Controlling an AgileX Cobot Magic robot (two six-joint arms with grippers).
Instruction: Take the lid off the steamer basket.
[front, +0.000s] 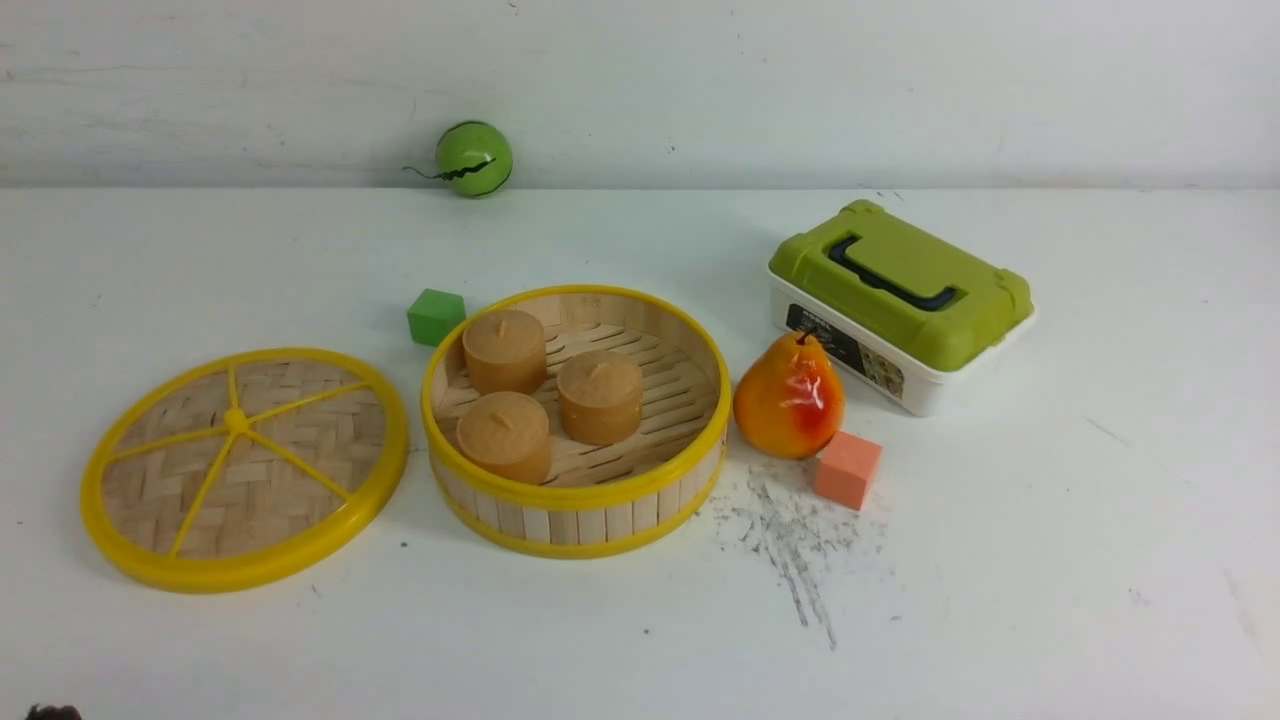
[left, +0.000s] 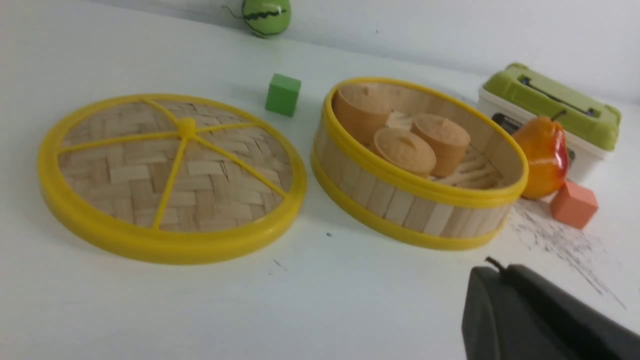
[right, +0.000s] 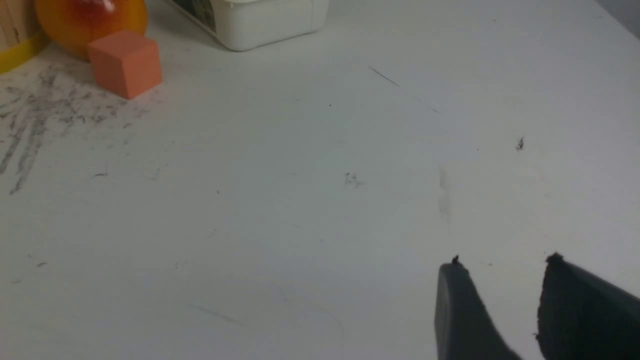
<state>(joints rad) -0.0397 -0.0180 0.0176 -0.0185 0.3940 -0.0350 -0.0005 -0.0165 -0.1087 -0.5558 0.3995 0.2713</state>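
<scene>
The lid (front: 245, 465) lies flat on the table, left of the steamer basket (front: 577, 497) and just apart from it. The basket is uncovered and holds three tan round cakes (front: 600, 396). Both also show in the left wrist view, the lid (left: 170, 175) and the basket (left: 415, 200). My left gripper (left: 500, 270) is shut and empty, hovering in front of the lid, on my side of it. My right gripper (right: 504, 262) is open and empty over bare table, to the right of the basket. Neither gripper body shows in the front view.
A pear (front: 789, 395) and an orange cube (front: 847, 469) sit right of the basket. A white box with a green lid (front: 900, 300) stands behind them. A green cube (front: 435, 316) is behind the basket's left side, and a green ball (front: 473, 158) is by the back wall.
</scene>
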